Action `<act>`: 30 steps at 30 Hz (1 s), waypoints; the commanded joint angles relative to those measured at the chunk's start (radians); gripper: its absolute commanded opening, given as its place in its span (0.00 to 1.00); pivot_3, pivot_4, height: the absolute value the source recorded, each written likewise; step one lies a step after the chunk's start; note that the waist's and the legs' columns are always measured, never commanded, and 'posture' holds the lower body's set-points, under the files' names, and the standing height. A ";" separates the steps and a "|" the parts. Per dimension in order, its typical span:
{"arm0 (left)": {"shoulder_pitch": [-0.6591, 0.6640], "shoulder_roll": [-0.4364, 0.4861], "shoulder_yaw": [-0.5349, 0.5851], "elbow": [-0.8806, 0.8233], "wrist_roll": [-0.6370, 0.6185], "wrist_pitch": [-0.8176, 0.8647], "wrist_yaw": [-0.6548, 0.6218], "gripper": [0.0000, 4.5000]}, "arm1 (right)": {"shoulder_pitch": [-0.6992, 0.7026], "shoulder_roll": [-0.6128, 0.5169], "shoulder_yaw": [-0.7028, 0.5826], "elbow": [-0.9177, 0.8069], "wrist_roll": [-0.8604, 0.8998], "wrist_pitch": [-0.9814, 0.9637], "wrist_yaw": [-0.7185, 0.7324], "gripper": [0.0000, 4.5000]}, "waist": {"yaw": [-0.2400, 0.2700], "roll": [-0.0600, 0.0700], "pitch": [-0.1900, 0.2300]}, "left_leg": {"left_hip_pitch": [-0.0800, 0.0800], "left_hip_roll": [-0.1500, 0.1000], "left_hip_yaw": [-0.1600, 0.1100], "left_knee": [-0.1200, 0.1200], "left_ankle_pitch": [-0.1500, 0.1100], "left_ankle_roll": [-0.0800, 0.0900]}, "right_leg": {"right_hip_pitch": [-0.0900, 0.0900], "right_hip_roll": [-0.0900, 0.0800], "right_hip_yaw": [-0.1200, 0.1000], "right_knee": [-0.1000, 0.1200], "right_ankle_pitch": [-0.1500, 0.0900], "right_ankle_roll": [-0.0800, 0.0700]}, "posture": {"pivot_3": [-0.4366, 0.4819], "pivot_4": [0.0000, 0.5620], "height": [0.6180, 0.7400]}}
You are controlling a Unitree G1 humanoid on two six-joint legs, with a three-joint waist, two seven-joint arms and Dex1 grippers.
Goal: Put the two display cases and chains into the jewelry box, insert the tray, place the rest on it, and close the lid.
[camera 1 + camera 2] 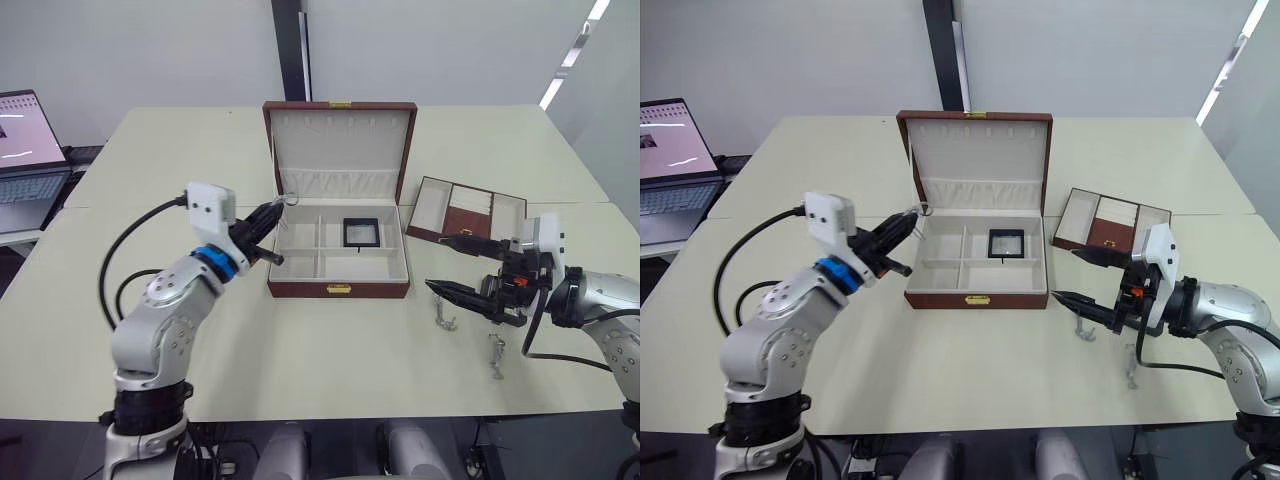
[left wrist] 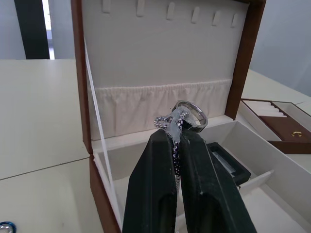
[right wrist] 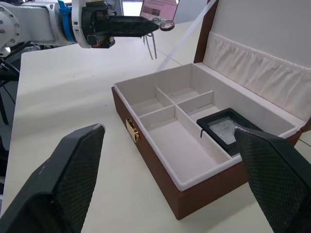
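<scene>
The left gripper [image 1: 277, 208], left of centre in the head view, pinches a silvery chain [image 2: 181, 118] with a ring at its end, held over the left rim of the open jewelry box [image 1: 338, 289]. The right gripper [image 1: 449, 265], at the right, has its fingers spread wide above the table. Just below it lie two more chains [image 1: 444, 318], [image 1: 496, 356] on the bare cream table [image 1: 330, 360]. One display case [image 1: 361, 232] sits in a rear right compartment of the box; the lid [image 1: 340, 140] stands upright behind. The tray [image 1: 467, 210] rests right of the box. A laptop [image 1: 25, 150] is open at the far left edge, before a grey wall [image 1: 150, 50].
</scene>
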 commanded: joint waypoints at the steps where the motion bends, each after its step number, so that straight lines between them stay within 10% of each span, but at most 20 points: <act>1: -0.048 -0.017 -0.023 0.040 0.038 -0.049 0.013 0.00 | 0.000 0.004 -0.031 -0.031 0.001 -0.018 -0.016 1.00 | -0.001 0.000 0.000 | 0.000 0.000 0.000 0.000 0.000 0.000 | 0.000 0.000 0.000 0.000 0.000 0.000 | 0.48 0.27 1.00; 30: -0.122 -0.166 -0.078 0.231 0.213 -0.062 0.179 0.00 | 0.012 -0.007 -0.068 -0.015 -0.012 -0.016 -0.067 1.00 | 0.000 -0.001 0.001 | -0.001 0.000 0.000 0.000 0.000 0.000 | -0.001 0.000 0.000 0.000 0.000 0.000 | 0.48 0.27 1.00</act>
